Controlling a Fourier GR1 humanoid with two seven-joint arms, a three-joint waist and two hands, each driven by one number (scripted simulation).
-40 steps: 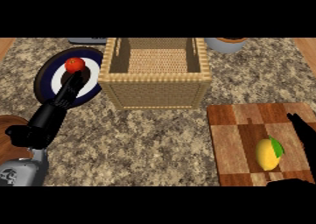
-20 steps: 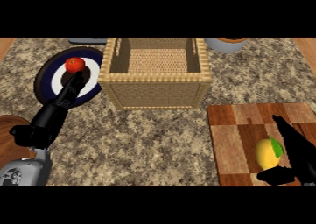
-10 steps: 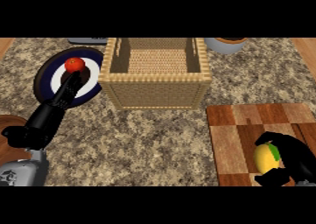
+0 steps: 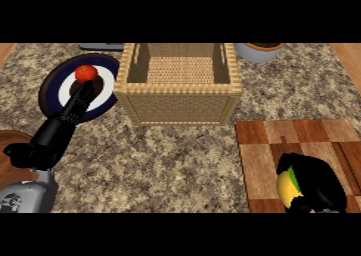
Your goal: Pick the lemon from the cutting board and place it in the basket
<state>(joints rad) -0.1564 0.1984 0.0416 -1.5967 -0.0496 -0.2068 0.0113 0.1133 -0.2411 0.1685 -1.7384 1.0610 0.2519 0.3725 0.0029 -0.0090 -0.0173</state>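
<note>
The right hand point(image 4: 314, 182) curls around the lemon point(image 4: 287, 187) on the wooden cutting board point(image 4: 294, 137), and it covers most of the fruit, with only the lemon's left side showing.

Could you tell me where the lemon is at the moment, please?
In the head view the lemon sits at the lower right, on the cutting board, with the right hand curled over it, well short of the basket.
</note>
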